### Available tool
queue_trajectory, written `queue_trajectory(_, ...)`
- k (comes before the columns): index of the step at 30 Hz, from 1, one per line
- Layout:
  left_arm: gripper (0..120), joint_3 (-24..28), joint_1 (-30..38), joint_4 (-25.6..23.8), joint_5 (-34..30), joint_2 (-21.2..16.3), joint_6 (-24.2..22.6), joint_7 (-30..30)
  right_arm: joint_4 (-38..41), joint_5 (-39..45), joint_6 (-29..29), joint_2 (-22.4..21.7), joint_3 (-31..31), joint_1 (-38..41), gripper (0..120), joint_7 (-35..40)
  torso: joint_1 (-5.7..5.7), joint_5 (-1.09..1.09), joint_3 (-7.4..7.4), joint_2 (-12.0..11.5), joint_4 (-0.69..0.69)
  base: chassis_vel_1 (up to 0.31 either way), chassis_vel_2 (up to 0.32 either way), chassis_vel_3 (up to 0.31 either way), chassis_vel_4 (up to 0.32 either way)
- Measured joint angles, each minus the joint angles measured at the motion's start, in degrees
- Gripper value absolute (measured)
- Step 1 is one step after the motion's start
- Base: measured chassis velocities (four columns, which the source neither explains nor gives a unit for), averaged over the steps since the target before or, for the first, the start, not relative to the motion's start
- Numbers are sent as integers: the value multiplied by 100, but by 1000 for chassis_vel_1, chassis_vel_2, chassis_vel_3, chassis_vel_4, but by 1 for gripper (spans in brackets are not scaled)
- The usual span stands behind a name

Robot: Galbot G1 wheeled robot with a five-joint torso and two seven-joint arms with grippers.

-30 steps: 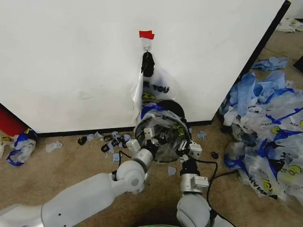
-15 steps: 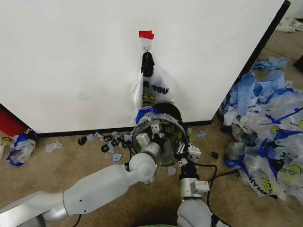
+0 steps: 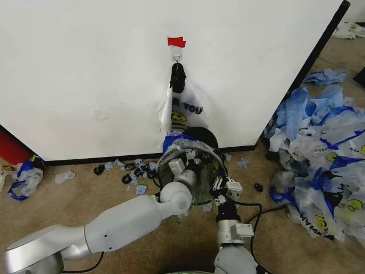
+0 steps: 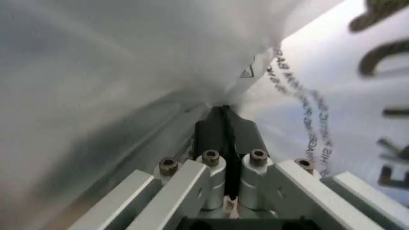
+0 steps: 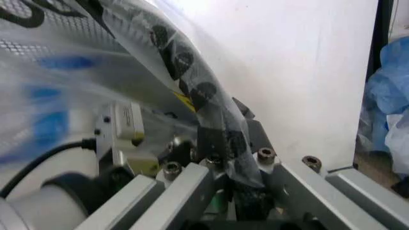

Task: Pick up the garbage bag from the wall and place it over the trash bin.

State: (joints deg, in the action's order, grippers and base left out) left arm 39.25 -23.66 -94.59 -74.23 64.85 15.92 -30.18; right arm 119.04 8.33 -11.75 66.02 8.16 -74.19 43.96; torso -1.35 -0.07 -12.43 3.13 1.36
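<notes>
1. the garbage bag [image 3: 188,162] lay draped over the mouth of the trash bin [image 3: 201,137], thin clear film with blue patches and a yellow smiley print; its own black lettering in the left wrist view was too blurred to read.
2. a second bag [image 3: 185,108] hung on the wall [image 3: 85,74] just behind the bin, from a small hook [image 3: 177,57] under a red tape strip [image 3: 176,41]; "you" read plainly on it above a yellow smiley.
3. the left gripper [image 3: 178,165] sat inside the mouth of the bin, toward the far side, its black fingers [image 4: 223,132] pressed together on a fold of the bag film.
4. the right gripper [image 3: 225,185] sat at the near-right rim, its fingers [image 5: 223,139] closed narrow on a twisted strand of the bag, dark print showing through.
5. the left arm reached in from the near left across the floor [image 3: 85,194], elbow bent; the right arm rose from near centre, wrist upright.
6. a heap of blue-and-white bags [image 3: 319,165] lay to the right, with black scraps [image 3: 134,170] by the baseboard [image 3: 102,160].
</notes>
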Motion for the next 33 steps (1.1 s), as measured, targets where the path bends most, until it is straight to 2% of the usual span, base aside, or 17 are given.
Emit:
queue_trajectory(7,0,87,-83,-39,48,-78,1,-29,2,-21,-14,-2,-3,-46,0,-27,0,-1,0,0,-1,0,0,0,0)
queue_trajectory(16,0,-87,290,66,-51,16,12,-127,-5,-42,-44,35,32,-104,0,-105,0,0,0,0,0,0,0,0,0)
queue_trajectory(22,0,-87,261,76,-27,6,36,-164,-33,-63,-52,53,67,-115,0,-112,0,0,0,0,0,0,0,0,0)
queue_trajectory(33,0,94,-19,-91,76,-296,38,-173,-41,-25,-49,-3,45,-34,0,-116,0,0,0,0,-1,0,0,0,0)
